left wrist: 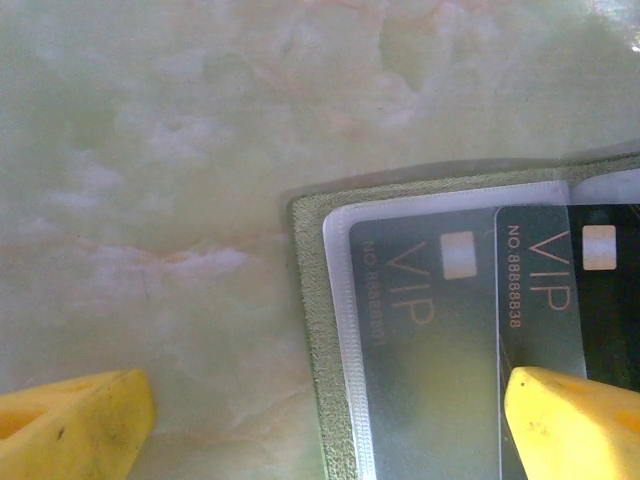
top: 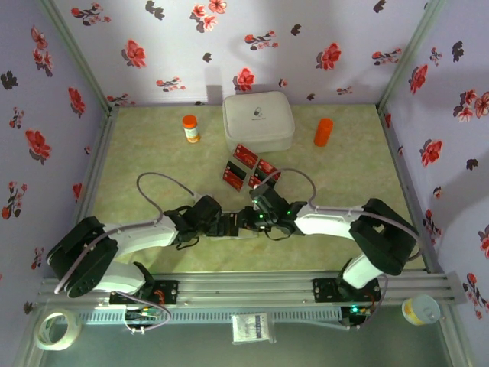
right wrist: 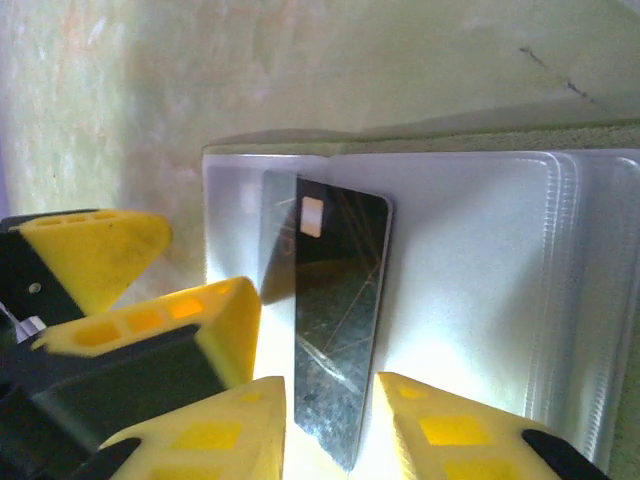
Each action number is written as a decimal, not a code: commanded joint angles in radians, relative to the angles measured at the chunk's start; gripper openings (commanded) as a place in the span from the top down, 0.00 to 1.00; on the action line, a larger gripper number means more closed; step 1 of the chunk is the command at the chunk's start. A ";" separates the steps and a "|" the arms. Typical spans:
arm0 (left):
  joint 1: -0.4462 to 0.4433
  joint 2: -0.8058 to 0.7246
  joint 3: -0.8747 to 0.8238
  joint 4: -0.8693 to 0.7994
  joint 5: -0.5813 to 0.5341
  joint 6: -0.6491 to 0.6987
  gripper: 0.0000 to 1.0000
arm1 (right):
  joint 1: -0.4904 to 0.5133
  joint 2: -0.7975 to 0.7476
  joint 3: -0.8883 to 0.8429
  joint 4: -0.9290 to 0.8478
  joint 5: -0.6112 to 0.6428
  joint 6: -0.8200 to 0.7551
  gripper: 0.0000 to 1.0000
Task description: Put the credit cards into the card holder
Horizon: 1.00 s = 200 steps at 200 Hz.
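The pale green marbled desk (top: 153,153) carries a white rounded case (top: 258,120) at its rear. The left gripper (left wrist: 330,390) is released, its fingers spread wide, one fingertip over the olive-green folding card holder (left wrist: 305,290), which lies open at desk centre. The right gripper (right wrist: 330,385) flanks a black glossy card (right wrist: 340,300) partly inside a clear sleeve; whether it is clamped cannot be determined. Red rectangular cards (top: 246,156) lie between holder and case.
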State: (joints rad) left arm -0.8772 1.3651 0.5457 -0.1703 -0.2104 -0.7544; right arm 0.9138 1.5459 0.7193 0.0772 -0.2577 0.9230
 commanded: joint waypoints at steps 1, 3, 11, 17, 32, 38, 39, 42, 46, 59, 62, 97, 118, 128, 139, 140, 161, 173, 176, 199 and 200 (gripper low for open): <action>-0.002 0.032 -0.055 -0.005 0.033 -0.033 0.07 | -0.008 0.007 0.049 -0.097 0.026 -0.059 0.84; -0.003 0.032 -0.055 -0.003 0.033 -0.033 0.07 | -0.007 0.011 0.053 -0.096 0.025 -0.059 0.85; -0.002 0.028 -0.058 -0.003 0.032 -0.033 0.07 | -0.008 0.027 0.067 -0.093 0.020 -0.059 0.88; -0.002 0.025 -0.056 -0.002 0.031 -0.034 0.07 | -0.008 0.041 0.077 -0.088 0.017 -0.059 0.90; -0.003 0.015 -0.060 -0.006 0.029 -0.034 0.07 | -0.008 0.071 0.095 -0.077 0.018 -0.056 0.92; -0.002 0.009 -0.060 -0.009 0.028 -0.034 0.07 | -0.007 0.083 0.100 -0.077 0.021 -0.056 0.93; -0.002 0.006 -0.060 -0.011 0.027 -0.033 0.07 | -0.007 0.085 0.101 -0.077 0.021 -0.057 0.93; -0.002 0.003 -0.059 -0.015 0.026 -0.033 0.07 | -0.007 0.090 0.103 -0.077 0.023 -0.058 0.93; -0.001 -0.004 -0.057 -0.021 0.024 -0.034 0.07 | -0.009 0.096 0.106 -0.077 0.024 -0.058 0.94; 0.001 -0.035 -0.052 -0.043 0.010 -0.029 0.06 | -0.008 0.110 0.109 -0.077 0.032 -0.059 0.95; 0.002 -0.041 -0.050 -0.047 0.007 -0.027 0.06 | -0.009 0.114 0.111 -0.077 0.033 -0.060 0.96; 0.032 -0.090 -0.052 -0.079 0.003 -0.009 0.06 | -0.008 0.145 0.115 -0.089 0.041 -0.073 0.96; 0.041 -0.087 -0.064 -0.086 0.000 -0.005 0.06 | -0.007 0.156 0.115 -0.091 0.040 -0.076 0.96; 0.046 -0.085 -0.076 -0.090 -0.004 -0.010 0.06 | -0.007 0.158 0.115 -0.091 0.040 -0.078 0.96; 0.051 -0.085 -0.086 -0.087 -0.006 -0.014 0.06 | -0.008 0.161 0.118 -0.093 0.038 -0.079 0.96; 0.052 -0.086 -0.087 -0.086 -0.006 -0.015 0.06 | -0.008 0.161 0.118 -0.093 0.038 -0.080 0.96; 0.058 -0.081 -0.102 -0.082 -0.011 -0.020 0.06 | -0.008 0.171 0.128 -0.104 0.037 -0.086 0.97; 0.061 -0.077 -0.108 -0.076 -0.015 -0.019 0.06 | -0.006 0.181 0.140 -0.114 0.034 -0.093 0.97; 0.061 -0.075 -0.108 -0.075 -0.015 -0.019 0.06 | -0.007 0.184 0.144 -0.118 0.033 -0.094 0.97; 0.061 -0.066 -0.112 -0.062 -0.014 -0.015 0.06 | 0.001 0.210 0.175 -0.132 0.025 -0.100 0.97; 0.061 -0.066 -0.112 -0.063 -0.014 -0.015 0.06 | 0.002 0.211 0.176 -0.133 0.025 -0.101 0.97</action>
State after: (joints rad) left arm -0.8383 1.2758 0.4812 -0.1650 -0.2016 -0.7605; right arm 0.9096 1.7161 0.8558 -0.0090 -0.2398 0.8520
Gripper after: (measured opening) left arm 0.942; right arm 0.058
